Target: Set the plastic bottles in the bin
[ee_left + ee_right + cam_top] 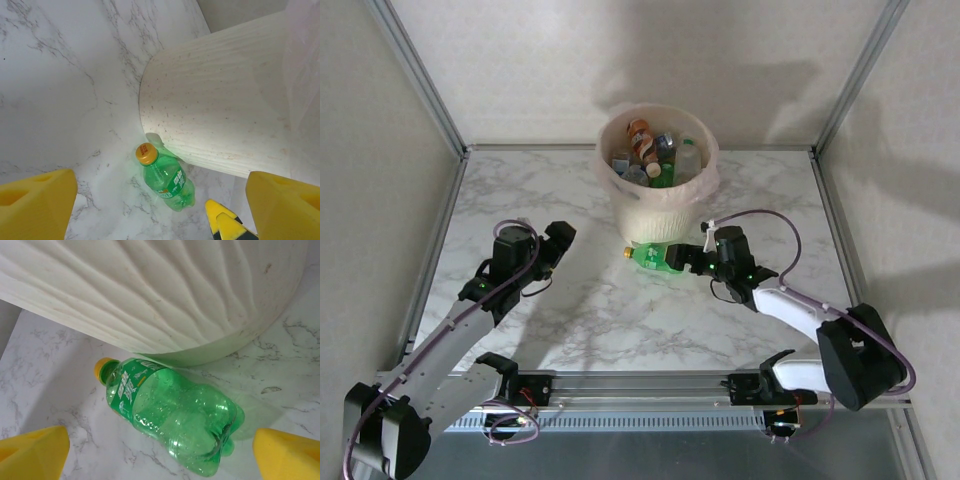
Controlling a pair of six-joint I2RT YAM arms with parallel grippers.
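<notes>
A crushed green plastic bottle (pixel 653 258) with a yellow cap lies on its side on the marble table, touching the foot of the bin (pixel 650 215). Inside the cream-white bin sit several more bottles (pixel 655 155). My right gripper (pixel 687 259) is open at the bottle's base end. In the right wrist view the green bottle (pixel 170 412) lies just ahead of the right gripper (pixel 160 462), between its yellow pads (pixel 30 452), untouched. My left gripper (pixel 564 236) is open and holds nothing, well to the bottle's left. In the left wrist view the bottle (pixel 167 182) lies ahead of the left gripper (pixel 160 212), with the bin wall (pixel 220 110) behind it.
The marble table (pixel 520 190) is fenced by metal frame rails on the left, right and back. The bin stands at the back centre. The right gripper's yellow fingertips (pixel 225 222) show low in the left wrist view, beside the bottle.
</notes>
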